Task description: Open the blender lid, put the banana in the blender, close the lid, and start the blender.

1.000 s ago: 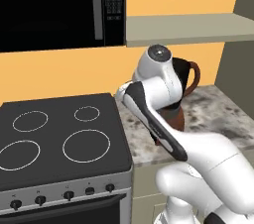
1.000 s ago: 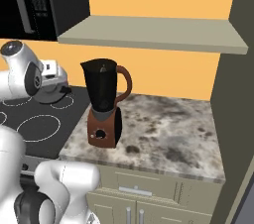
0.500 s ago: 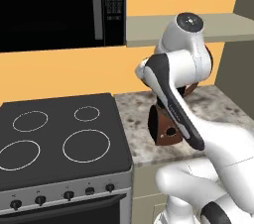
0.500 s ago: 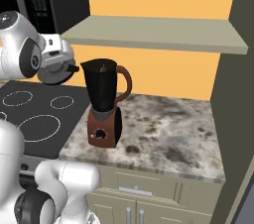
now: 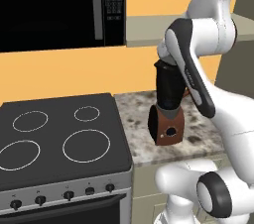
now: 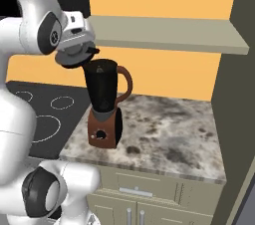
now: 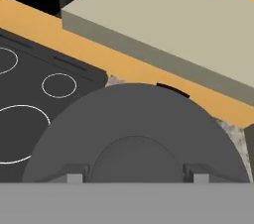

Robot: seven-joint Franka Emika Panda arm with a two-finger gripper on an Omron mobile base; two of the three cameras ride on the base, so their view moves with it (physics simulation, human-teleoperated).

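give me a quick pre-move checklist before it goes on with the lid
1. Blender lid gripped: ok, the gripper is shut on it, held in the air.
2. Lid lifted off the blender: ok, it sits above and just left of the rim.
3. Blender upright on the counter: ok.
4. Jar top open: ok.
5. Banana located: cannot tell.
6. Shelf clearance above the hand: ok, the shelf is not over it.

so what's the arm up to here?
The gripper holds the blender lid by its knob, lifted off and hanging just up and to the stove side of the blender, whose jar top is open. The blender stands on the speckled counter beside the stove.
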